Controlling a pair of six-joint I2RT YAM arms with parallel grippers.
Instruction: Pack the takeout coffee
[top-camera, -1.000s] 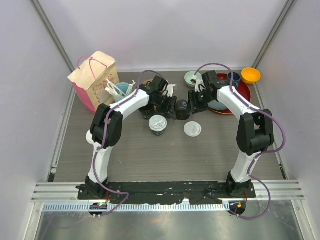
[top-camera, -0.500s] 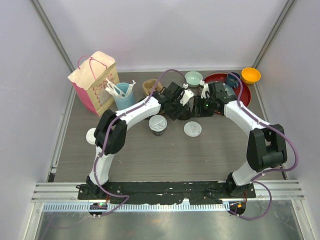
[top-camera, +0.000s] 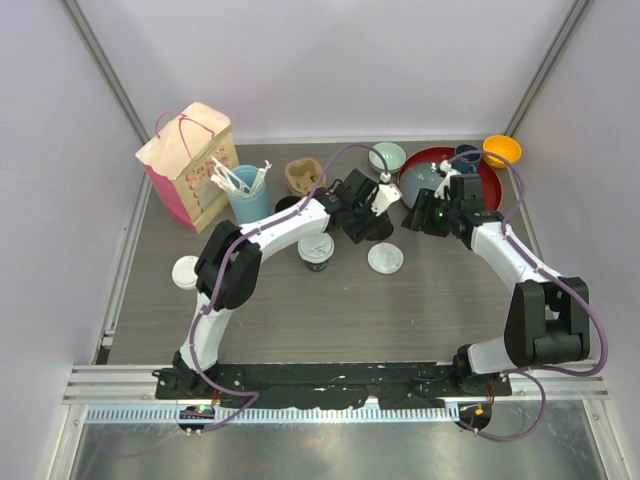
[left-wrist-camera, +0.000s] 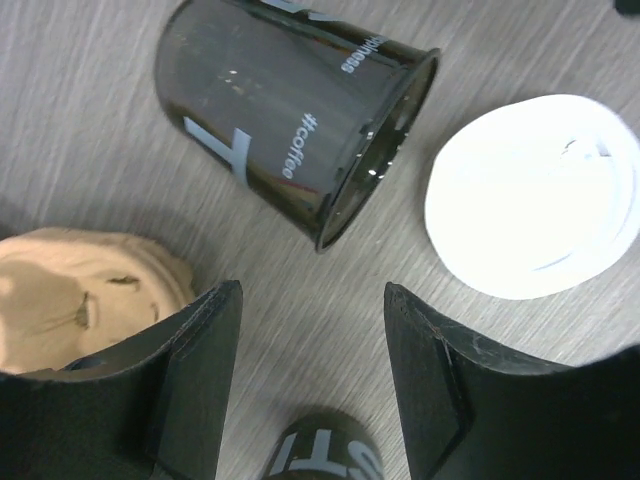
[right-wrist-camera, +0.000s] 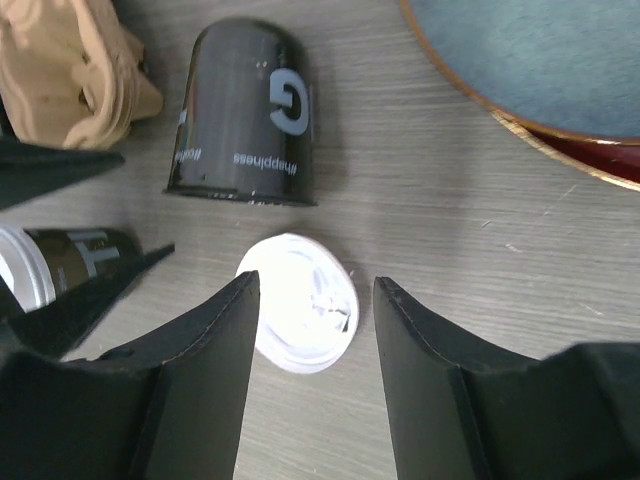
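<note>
Tipped cup (left-wrist-camera: 300, 120) ahead of both pairs of jaws.
Left gripper (left-wrist-camera: 312, 310): tipped cup just ahead, loose lid (left-wrist-camera: 535, 195) beside its mouth, cup carrier out beyond one jaw, lidded cup (left-wrist-camera: 320, 450) between the jaws. Right gripper (right-wrist-camera: 315, 290): lid between the jaws, tipped cup beyond, plate (right-wrist-camera: 540, 60) ahead, off to one side.

I am working over a grey wood-grain table (top-camera: 300, 320), which pale lilac walls (top-camera: 330, 70) are enclosing on three sides. Two grey metal posts (top-camera: 105, 70) are slanting up at the back corners. Soft, even light is falling everywhere.
</note>
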